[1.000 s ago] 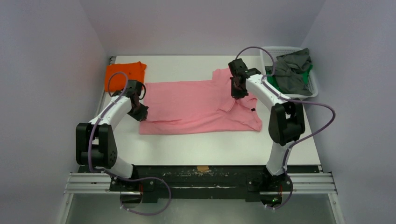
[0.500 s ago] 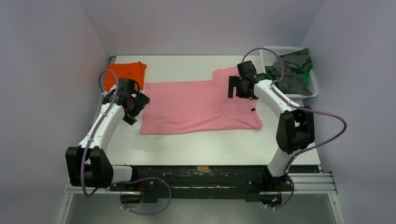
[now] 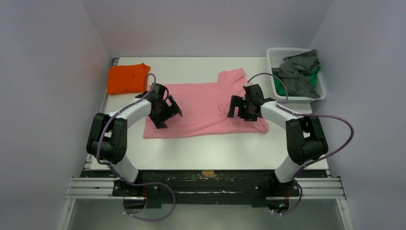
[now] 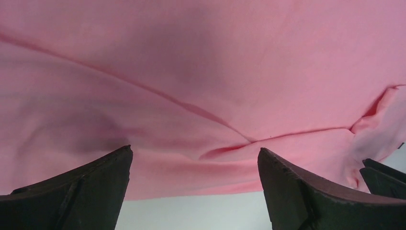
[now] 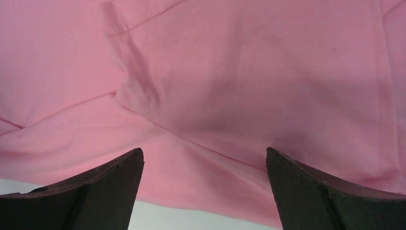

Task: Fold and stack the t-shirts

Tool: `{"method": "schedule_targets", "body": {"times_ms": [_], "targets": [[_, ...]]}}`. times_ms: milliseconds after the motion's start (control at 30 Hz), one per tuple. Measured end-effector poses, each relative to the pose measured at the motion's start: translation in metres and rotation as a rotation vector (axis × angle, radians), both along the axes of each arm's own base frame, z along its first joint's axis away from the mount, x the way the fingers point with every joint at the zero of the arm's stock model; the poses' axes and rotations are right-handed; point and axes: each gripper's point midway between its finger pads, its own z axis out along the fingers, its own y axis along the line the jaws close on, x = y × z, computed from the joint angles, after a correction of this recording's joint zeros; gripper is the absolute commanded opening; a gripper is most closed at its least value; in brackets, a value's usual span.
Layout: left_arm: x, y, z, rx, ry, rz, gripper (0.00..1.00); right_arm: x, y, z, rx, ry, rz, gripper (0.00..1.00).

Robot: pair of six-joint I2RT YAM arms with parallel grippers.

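Free table in front, far corners taken

Bare table point(image 3: 215, 148) runs along the pink t-shirt's point(image 3: 201, 108) near edge; a folded orange t-shirt point(image 3: 127, 78) fills the far-left corner, a basket point(image 3: 280, 50) (heaped with grey and green shirts point(image 3: 299, 72)) the far-right.

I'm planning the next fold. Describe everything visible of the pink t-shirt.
The pink t-shirt is soft, light pink cloth, spread mostly flat and sideways on the white table, hem to the left. One short sleeve points to the far edge. Shallow creases cross it, and a stitched seam shows in the right wrist view. The left gripper and right gripper are over its two ends, both open, gripping nothing.
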Motion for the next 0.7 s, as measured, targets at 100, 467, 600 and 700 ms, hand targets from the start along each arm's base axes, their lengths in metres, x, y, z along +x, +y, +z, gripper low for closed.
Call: {"method": "schedule_targets", "body": {"times_ms": [100, 467, 600, 700], "targets": [[0.005, -0.017, -0.022, -0.004, 0.046, -0.043, 1.00, 0.001, 0.004, -0.015, 0.026, 0.013, -0.020, 0.96], [0.003, -0.039, -0.022, 0.003, 0.018, -0.084, 1.00, -0.028, -0.015, -0.016, 0.039, -0.019, -0.167, 0.99], [-0.015, -0.051, -0.022, -0.010, 0.006, -0.106, 1.00, -0.058, -0.035, -0.018, 0.009, 0.007, -0.236, 0.99], [-0.036, -0.060, -0.021, -0.032, 0.001, -0.122, 1.00, -0.085, -0.050, -0.020, -0.018, 0.039, -0.280, 0.99]]}}
